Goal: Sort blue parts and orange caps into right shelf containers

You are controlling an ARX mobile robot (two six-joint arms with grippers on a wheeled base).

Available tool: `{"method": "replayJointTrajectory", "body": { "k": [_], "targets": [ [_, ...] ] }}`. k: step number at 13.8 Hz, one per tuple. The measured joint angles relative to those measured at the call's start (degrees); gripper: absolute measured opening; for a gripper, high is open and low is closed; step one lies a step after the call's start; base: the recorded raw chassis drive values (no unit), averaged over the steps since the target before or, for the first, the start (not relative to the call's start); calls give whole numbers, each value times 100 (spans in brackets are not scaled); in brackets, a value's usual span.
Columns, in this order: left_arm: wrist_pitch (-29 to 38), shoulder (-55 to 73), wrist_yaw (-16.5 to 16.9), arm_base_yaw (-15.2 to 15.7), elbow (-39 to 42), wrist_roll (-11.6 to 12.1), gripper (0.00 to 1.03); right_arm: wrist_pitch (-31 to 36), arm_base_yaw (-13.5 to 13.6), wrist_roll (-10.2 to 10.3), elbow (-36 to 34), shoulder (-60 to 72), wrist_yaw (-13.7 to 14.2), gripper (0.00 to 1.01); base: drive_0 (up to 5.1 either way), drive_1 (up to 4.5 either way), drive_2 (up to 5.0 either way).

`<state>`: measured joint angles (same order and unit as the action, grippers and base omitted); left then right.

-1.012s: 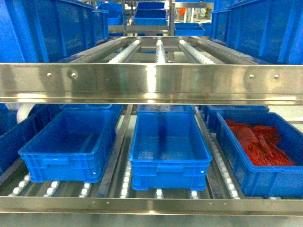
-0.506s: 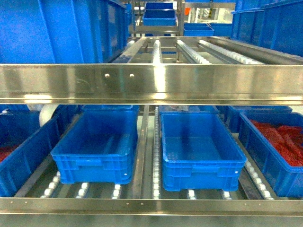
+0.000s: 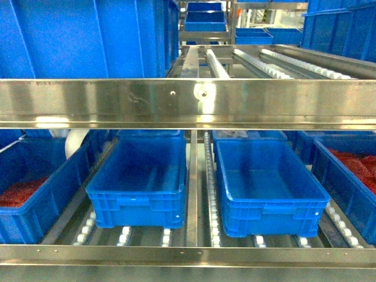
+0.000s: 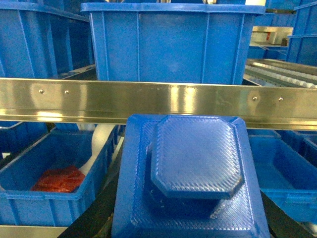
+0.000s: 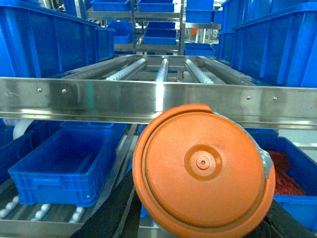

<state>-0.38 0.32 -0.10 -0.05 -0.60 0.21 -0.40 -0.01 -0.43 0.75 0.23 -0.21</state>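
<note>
Between steel rails (image 3: 188,103), two open-topped crates (image 3: 267,176).

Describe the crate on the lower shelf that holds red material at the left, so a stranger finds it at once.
Under the steel shelf rail, four blue crates sit on rollers. Take the leftmost crate. Unlike the two empty middle crates, it holds red material.

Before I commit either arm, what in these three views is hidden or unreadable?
- Left gripper: left wrist view, covered by the blue part; jaw state unreadable.
- Right gripper: right wrist view, behind the orange cap; same.
- Neither arm shows in the head view.
- Far-right crate: cut off by the head view's edge.
- Red contents: too blurred to identify.
</note>
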Motion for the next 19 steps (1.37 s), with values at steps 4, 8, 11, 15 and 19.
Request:
{"method": "replayJointTrajectory", "body": {
  "k": [4,8,11,15,19],
  "targets": [
    [-2,2,0,0,0,0,43,2,0,0,0,0,2,44,0,0,0],
    [0,0,0,0,0,0,43,2,0,0,0,0,2,44,0,0,0],
    [13,0,-2,0,0,0,43,17,0,0,0,0,0,44,0,0,0],
    [7,2,2,0,0,0,43,9,0,0,0,0,20,44,0,0,0],
    [0,0,2,0,0,-2,43,0,0,17,0,0,17,44,0,0,0]
  ]
}}
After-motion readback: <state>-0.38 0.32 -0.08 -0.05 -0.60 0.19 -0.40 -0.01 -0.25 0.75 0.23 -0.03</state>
